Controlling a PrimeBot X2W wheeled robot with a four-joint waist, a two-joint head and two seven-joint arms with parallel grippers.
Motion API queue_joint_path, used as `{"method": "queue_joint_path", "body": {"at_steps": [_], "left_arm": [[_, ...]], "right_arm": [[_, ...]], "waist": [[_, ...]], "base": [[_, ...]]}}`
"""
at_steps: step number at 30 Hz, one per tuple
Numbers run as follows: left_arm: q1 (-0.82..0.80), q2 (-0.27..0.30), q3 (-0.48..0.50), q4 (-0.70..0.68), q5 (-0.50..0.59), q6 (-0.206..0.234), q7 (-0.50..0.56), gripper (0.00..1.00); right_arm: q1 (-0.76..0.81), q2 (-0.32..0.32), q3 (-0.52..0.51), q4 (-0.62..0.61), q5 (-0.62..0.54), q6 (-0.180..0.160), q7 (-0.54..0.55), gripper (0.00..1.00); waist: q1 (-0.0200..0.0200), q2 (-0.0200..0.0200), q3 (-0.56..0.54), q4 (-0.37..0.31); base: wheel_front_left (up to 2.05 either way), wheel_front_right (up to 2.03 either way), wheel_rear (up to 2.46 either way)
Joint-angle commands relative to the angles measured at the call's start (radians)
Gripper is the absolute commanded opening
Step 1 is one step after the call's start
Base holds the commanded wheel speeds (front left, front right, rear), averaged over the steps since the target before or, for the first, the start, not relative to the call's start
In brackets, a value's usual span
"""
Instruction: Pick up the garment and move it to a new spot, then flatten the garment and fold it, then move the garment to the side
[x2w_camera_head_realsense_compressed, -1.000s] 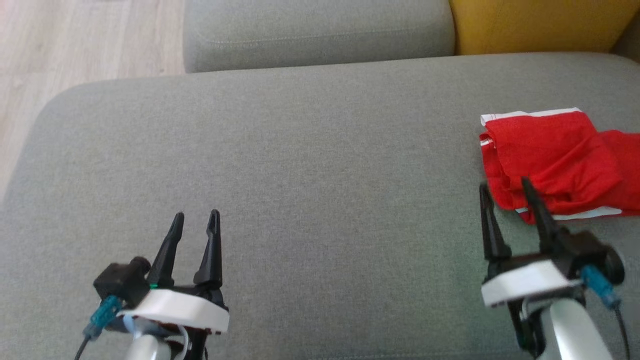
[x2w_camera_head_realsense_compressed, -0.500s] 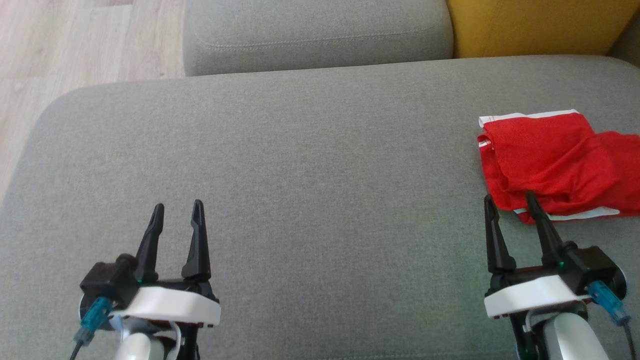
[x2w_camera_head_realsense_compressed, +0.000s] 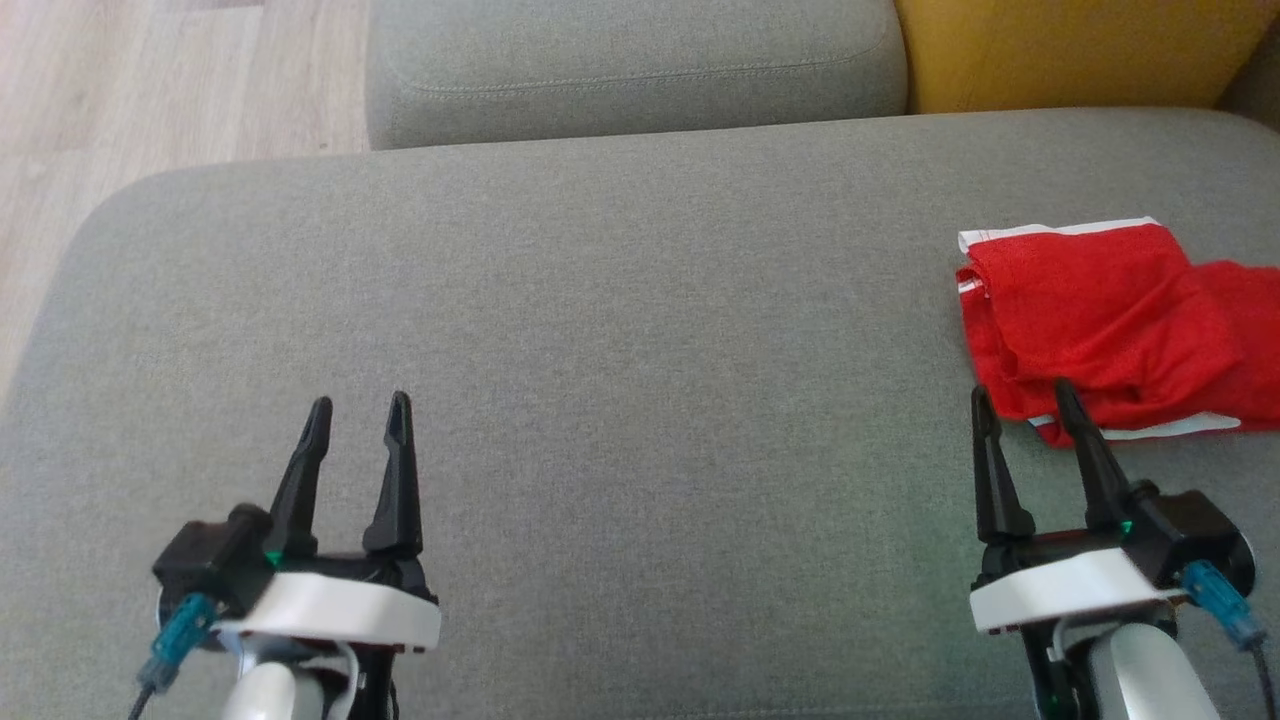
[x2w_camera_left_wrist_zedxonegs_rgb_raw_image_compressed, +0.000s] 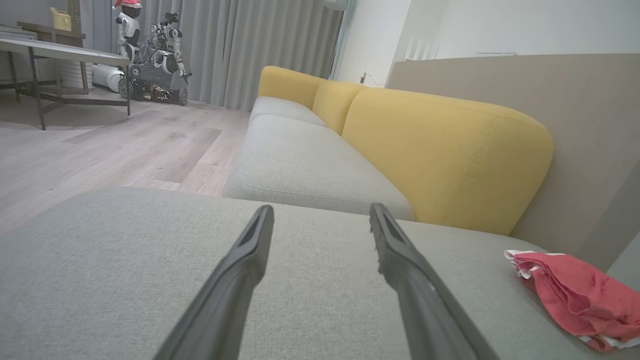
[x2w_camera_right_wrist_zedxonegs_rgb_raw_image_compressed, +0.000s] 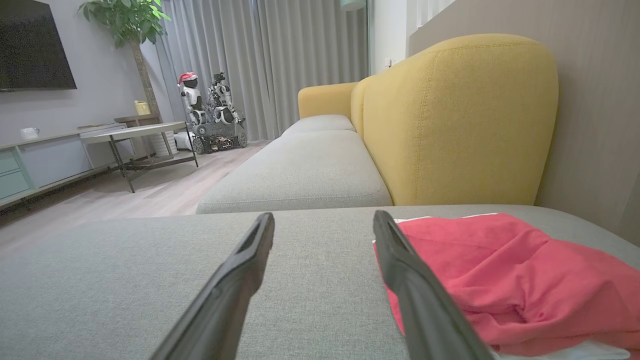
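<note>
Garment (x2w_camera_head_realsense_compressed: 1100, 320) lies folded, slightly wrinkled, cut off at head view's right edge.

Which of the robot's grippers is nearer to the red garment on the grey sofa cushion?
Right. The right gripper, fingers open, is at the red garment's near left corner; the left gripper, also open, sits far off to its left across the grey sofa cushion.

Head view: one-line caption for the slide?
Left tool and right tool open and empty over the grey cushion; red garment folded on its right side.
</note>
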Motion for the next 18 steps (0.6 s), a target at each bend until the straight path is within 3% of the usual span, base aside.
{"method": "queue_joint_path", "body": {"at_steps": [1, 13, 14, 18], "left_arm": [[-0.017, 0.003, 0.044, -0.046, -0.010, -0.005, -0.006, 1.00], [-0.003, 0.003, 0.056, -0.032, -0.037, -0.013, -0.006, 1.00], [0.028, 0.000, 0.023, 0.002, -0.036, -0.008, 0.000, 0.00], [0.038, -0.001, 0.022, 0.035, -0.045, -0.008, 0.002, 0.00]], "right_arm": [[-0.030, -0.002, 0.025, -0.040, 0.012, 0.002, -0.012, 1.00], [-0.035, -0.002, 0.038, -0.033, 0.018, 0.002, -0.012, 1.00], [0.000, 0.000, 0.010, 0.002, 0.009, 0.000, 0.000, 0.00], [0.007, 0.001, 0.011, 0.031, 0.018, 0.000, 0.003, 0.00]], "waist": [[0.0000, -0.0001, 0.000, 0.000], [0.0000, -0.0001, 0.002, -0.004], [0.0000, -0.0001, 0.002, -0.004], [0.0000, -0.0001, 0.002, -0.004]], "base": [[0.00, 0.00, 0.00], [0.00, 0.00, 0.00], [0.00, 0.00, 0.00], [0.00, 0.00, 0.00]]}}
